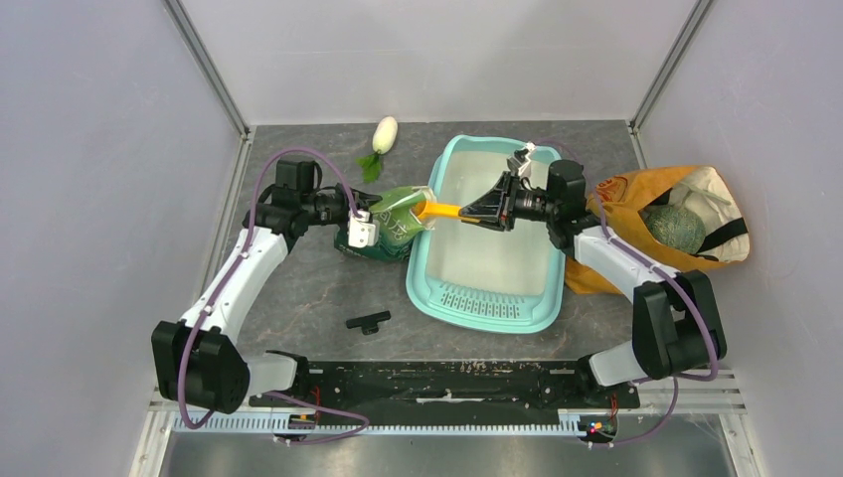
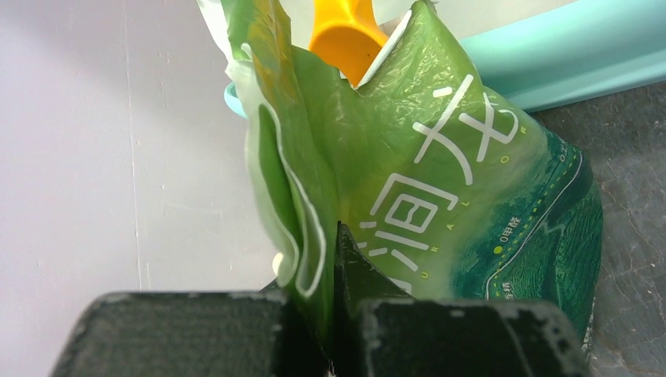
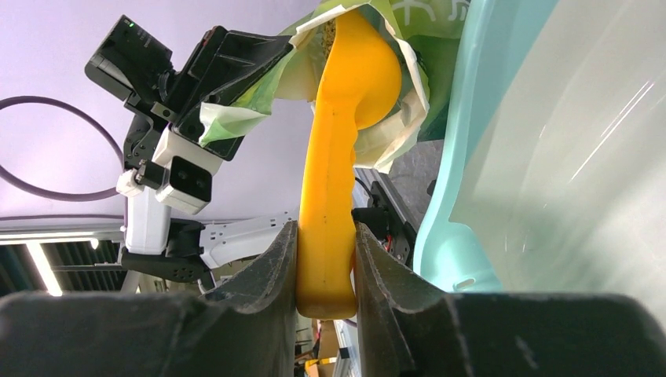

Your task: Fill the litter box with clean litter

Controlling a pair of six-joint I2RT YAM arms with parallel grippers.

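Note:
The teal litter box [image 1: 452, 298] lies in the middle of the table, its white basin bare and its grille toward me. A green printed pouch [image 1: 393, 231] stands at its left edge. My left gripper [image 1: 360, 221] is shut on the pouch's opened top edge [image 2: 314, 236]. My right gripper [image 1: 495, 207] is shut on the handle of an orange scoop [image 1: 442, 211], held over the box's left rim. The scoop's head [image 3: 357, 71] is inside the pouch's mouth and also shows in the left wrist view [image 2: 345, 35]. Some brown litter granules are visible inside the pouch's mouth, beside the scoop's head.
An orange cloth bag [image 1: 646, 214] with a green ball inside lies right of the box, by my right arm. A white toy vegetable with green leaves [image 1: 382, 139] lies at the back. A small black part [image 1: 368, 321] lies in front of the pouch.

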